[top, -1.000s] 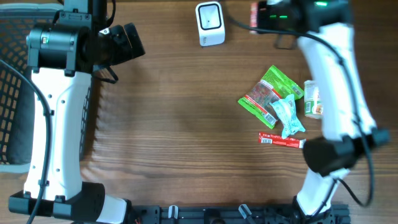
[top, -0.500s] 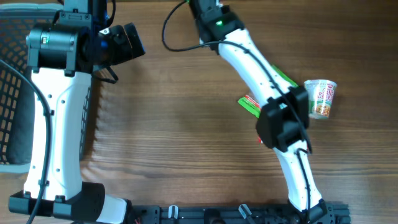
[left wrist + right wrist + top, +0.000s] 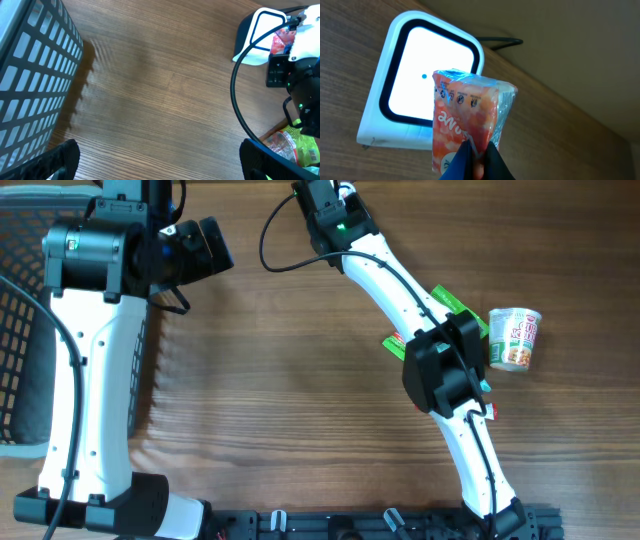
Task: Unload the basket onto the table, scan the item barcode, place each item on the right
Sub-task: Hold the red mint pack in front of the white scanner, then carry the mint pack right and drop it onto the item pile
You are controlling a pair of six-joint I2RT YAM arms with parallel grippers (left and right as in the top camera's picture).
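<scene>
R gripper (image 3: 477,159) clamped on lower edge of orange packet (image 3: 465,117), held just before scanner (image 3: 427,70) at table's (image 3: 342,75) far edge. Packet prob. light, soft, slick film; crushes easily. Best hold: sealed edge, barcode side left clear.

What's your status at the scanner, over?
Right claw shut on orange packet, held before lit scanner. Left claw open, beside basket. Nothing blocking.

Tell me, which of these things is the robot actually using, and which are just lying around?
In use: orange packet, pinched in the right gripper; white barcode scanner, lit.
Lying about: cup noodles; green snack packet; black mesh basket.
</scene>
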